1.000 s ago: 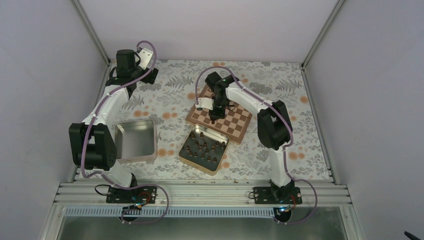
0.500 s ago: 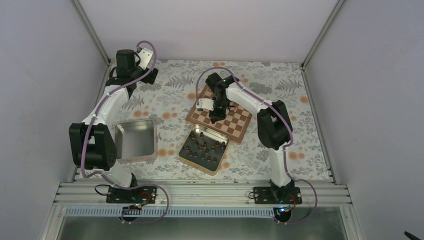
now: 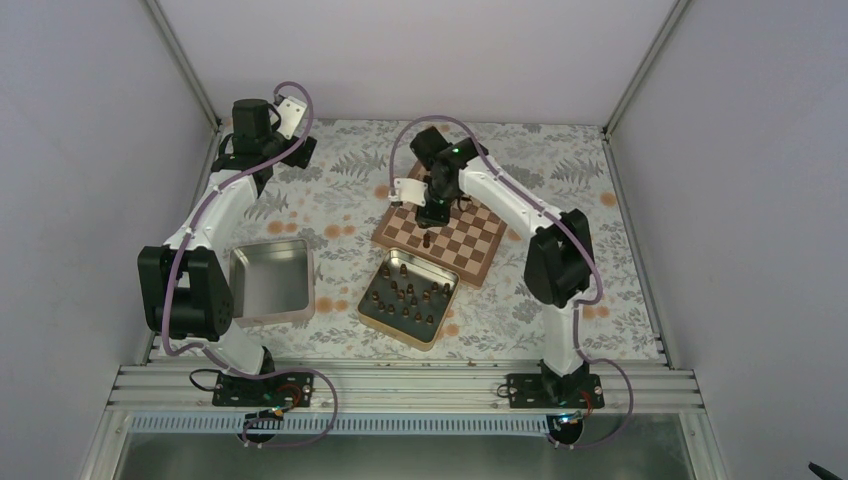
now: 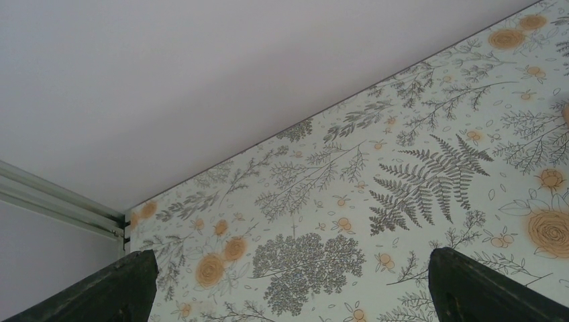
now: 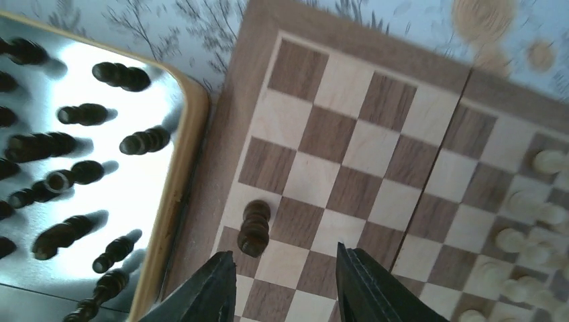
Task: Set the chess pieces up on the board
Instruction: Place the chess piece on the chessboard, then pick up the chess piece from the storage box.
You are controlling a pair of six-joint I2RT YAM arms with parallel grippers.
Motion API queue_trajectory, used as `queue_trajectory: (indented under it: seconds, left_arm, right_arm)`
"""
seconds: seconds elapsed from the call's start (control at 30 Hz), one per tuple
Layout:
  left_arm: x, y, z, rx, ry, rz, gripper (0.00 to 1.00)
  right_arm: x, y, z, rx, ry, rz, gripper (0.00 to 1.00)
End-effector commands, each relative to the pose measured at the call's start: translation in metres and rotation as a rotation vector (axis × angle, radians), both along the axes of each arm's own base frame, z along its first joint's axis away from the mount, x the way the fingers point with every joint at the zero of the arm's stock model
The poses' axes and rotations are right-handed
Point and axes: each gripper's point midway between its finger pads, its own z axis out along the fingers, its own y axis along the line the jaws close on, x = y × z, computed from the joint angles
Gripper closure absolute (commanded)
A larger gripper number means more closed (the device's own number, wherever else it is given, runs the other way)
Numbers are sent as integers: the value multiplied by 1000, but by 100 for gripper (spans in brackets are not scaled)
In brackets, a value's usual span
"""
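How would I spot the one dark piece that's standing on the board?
Find the checkered board in the middle of the table. Along its edge beside the tin of dark pieces, one dark piece stands alone. The pale pieces all cluster at the opposite end.

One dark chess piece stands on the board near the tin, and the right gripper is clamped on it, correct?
No. The dark chess piece does stand on the board near the tin, but the right gripper is not clamped on it: the right wrist view shows it open, with the piece standing free.
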Motion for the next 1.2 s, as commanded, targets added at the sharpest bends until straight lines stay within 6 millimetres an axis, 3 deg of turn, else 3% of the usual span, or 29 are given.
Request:
queue_trajectory:
  seconds: [0.0,0.23,0.43,0.63,0.77,1.17]
  left_arm:
    - [-2,0,5,7,-15,-7,0]
    - [-3,1,6,8,-16,-7,0]
    - [-1,0,8,3,-20,-11,0]
    - [0,0,2,1,-8,-5,0]
    - [0,1,4,-1,-12,3,0]
    - [-2,3,6,1,-14,11,0]
  right_arm:
    - [-27,24,29,20,-27,66,60]
    - [-65,42,11,-4,53,128,64]
    - [-90,19,0,-29,71,98,64]
    - [-115,-3,-25,-63,124,54,64]
    - [-117,-13,-38,-82,102,27,64]
    - [-115,-36,-45,-152,60,-24,63]
